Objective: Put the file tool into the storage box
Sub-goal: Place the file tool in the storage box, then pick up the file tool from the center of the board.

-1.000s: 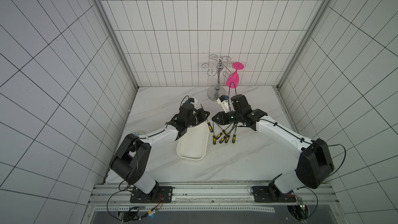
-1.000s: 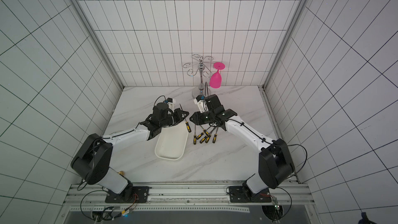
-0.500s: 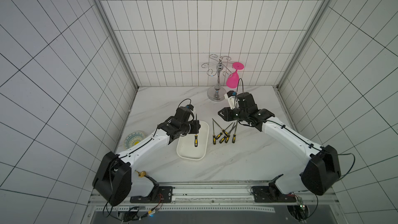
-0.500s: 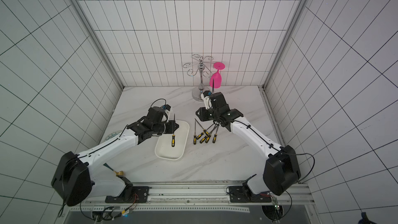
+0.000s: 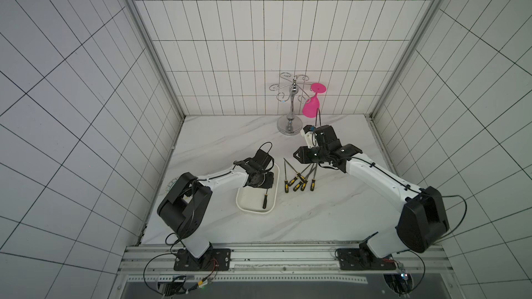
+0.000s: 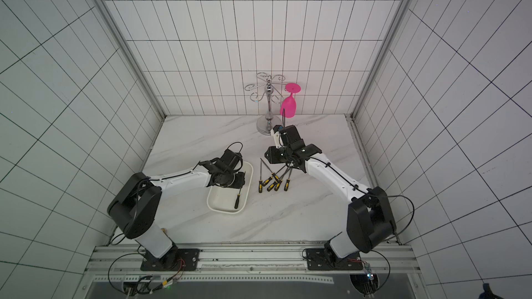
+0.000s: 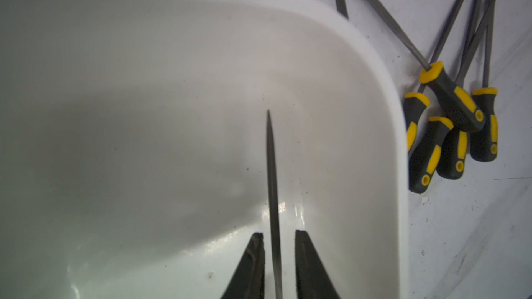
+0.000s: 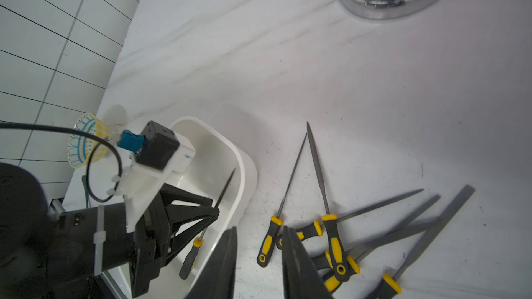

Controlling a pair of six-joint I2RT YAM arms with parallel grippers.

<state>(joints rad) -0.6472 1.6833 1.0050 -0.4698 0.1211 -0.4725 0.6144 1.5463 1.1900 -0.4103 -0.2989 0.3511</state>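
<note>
A file tool (image 5: 264,200) (image 6: 237,200) with a black and yellow handle lies inside the storage box (image 5: 250,210) (image 6: 223,201), a shallow white tray. My left gripper (image 5: 267,187) (image 7: 277,235) is low in the tray and open. The grey blade (image 7: 272,168) runs between its jaws with a gap on each side. My right gripper (image 5: 296,155) (image 8: 259,230) hovers open and holds nothing, above the bare table between the tray rim (image 8: 244,165) and several loose files (image 5: 299,182) (image 8: 334,243).
A chrome glass rack (image 5: 290,110) stands at the back with a pink glass (image 5: 312,104) hanging upside down from it, just behind my right wrist. A small patterned dish (image 8: 83,142) sits by the left wall. Tiled walls enclose the table.
My left arm carried the file away from the right gripper, lowered it into the tray and opened its jaws. The right gripper drew back from the left gripper, to the right.
</note>
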